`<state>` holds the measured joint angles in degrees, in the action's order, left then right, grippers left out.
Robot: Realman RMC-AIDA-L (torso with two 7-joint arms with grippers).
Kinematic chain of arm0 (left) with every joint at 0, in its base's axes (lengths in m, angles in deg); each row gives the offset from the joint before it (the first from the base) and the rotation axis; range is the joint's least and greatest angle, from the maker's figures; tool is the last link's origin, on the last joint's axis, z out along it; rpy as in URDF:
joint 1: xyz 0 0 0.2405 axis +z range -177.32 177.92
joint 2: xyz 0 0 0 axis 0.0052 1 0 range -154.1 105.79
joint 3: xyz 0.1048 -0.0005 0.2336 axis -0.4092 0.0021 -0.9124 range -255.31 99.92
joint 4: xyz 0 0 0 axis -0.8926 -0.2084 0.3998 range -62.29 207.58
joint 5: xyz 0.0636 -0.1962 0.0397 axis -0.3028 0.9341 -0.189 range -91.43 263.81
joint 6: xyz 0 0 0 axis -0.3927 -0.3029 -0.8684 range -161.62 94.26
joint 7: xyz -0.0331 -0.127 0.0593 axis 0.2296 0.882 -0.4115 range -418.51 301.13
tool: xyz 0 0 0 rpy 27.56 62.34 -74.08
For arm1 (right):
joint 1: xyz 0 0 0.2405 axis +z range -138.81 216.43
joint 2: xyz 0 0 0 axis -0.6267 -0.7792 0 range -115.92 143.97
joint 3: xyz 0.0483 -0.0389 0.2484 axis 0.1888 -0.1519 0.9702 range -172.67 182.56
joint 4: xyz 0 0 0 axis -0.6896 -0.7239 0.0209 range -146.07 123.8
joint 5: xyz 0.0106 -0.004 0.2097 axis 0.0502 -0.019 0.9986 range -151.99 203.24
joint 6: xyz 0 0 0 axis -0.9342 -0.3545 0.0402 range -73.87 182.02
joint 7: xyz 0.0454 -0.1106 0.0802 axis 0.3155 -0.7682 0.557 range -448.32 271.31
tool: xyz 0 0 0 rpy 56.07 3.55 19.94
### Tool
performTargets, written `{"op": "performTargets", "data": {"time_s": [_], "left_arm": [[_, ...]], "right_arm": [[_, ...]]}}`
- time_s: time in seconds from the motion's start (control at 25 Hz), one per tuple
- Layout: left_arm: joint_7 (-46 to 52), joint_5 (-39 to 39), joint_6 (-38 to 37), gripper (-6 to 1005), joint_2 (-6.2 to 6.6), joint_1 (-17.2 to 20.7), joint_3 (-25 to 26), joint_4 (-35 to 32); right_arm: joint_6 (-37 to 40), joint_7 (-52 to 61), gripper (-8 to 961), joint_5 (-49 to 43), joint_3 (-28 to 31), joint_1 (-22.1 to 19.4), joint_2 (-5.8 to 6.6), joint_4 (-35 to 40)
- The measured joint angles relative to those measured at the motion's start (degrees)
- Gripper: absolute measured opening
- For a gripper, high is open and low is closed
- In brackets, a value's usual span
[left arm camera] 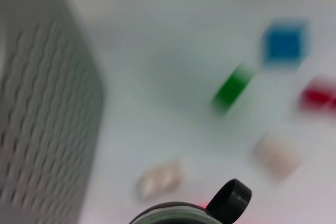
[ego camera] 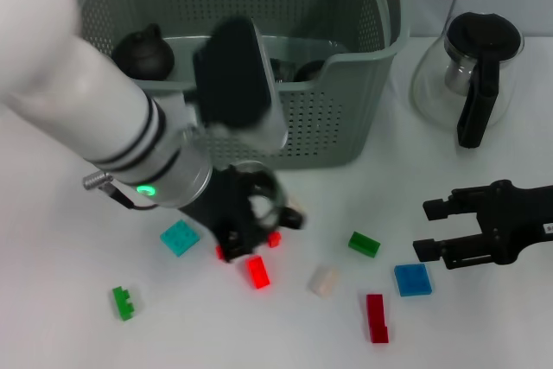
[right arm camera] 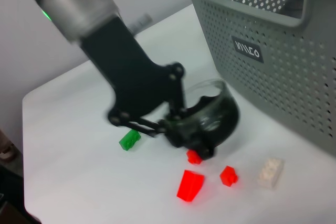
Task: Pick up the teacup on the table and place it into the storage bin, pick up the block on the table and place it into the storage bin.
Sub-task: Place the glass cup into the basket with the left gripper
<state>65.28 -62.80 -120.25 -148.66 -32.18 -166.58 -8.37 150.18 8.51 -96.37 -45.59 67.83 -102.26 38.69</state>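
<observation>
My left gripper (ego camera: 246, 222) is shut on the teacup (ego camera: 262, 200), a clear glass cup with a black handle, just in front of the storage bin (ego camera: 333, 123). In the right wrist view the left gripper (right arm camera: 176, 124) clamps the cup (right arm camera: 212, 116) by its rim, tilted, low over small red blocks (right arm camera: 190, 184). The cup's rim and handle (left arm camera: 228, 199) show in the left wrist view. Blocks lie on the table: red (ego camera: 257, 271), white (ego camera: 324, 280), green (ego camera: 364, 244), blue (ego camera: 412, 279), teal (ego camera: 179, 237). My right gripper (ego camera: 430, 229) is open and empty at the right.
A glass carafe (ego camera: 471, 66) with black lid and handle stands at the back right. A black teapot (ego camera: 143, 54) and other dark ware sit inside the bin. A dark red block (ego camera: 376, 317) and a green block (ego camera: 123, 302) lie near the front edge.
</observation>
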Motion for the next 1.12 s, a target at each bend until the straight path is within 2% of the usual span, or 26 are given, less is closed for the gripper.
{"op": "performTargets", "data": {"time_s": [0.16, 0.24, 0.36, 0.44, 0.52, 0.64, 0.72, 0.76, 0.88, 1.12], "left_arm": [[6.2, 15.7, -10.4, 51, 0.04, -1.2, 10.2, -6.2], [8.5, 26.1, -14.5, 55, 0.22, -3.2, 18.8, -7.3], [9.4, 34.6, -14.5, 61, 1.04, -8.1, 31.1, -5.6], [9.0, 35.1, -10.1, 65, 2.41, -11.4, 35.1, -2.5], [8.8, 31.7, -2.2, 70, 5.01, -15.0, 35.9, 3.7], [8.7, 24.9, 10.5, 76, 8.38, -20.3, 33.6, 16.6], [8.6, 20.5, 18.4, 80, 9.85, -23.9, 31.8, 26.2], [8.6, 18.4, 21.4, 83, 10.16, -25.2, 31.1, 30.3], [8.6, 11.8, 29.4, 89, 9.95, -28.6, 29.3, 39.3], [9.2, 2.2, 34.3, 102, 6.56, -29.5, 28.2, 41.4]], "right_arm": [[0.3, 0.1, 796, 0.0, 0.0, -0.4, 0.44, 0.0], [0.3, 0.2, 796, 0.0, 0.0, -0.7, 0.48, -0.1], [0.3, 0.0, 796, 0.0, 0.1, -1.1, 0.47, -0.2], [0.2, -0.1, 796, 0.0, 0.1, -1.1, 0.46, -0.5], [0.3, -0.1, 796, 0.0, 0.1, -1.0, 0.46, -0.6], [0.3, -0.2, 796, 0.0, -0.1, -1.0, 0.36, -0.6], [0.3, -0.2, 795, 0.0, -0.2, -0.9, 0.21, -0.6], [0.3, -0.2, 795, 0.0, -0.2, -0.9, 0.17, -0.6], [0.3, -0.2, 795, 0.0, -0.3, -0.6, 0.06, -0.6], [0.3, -0.7, 794, 0.0, -0.4, -0.4, -0.05, -0.6]]}}
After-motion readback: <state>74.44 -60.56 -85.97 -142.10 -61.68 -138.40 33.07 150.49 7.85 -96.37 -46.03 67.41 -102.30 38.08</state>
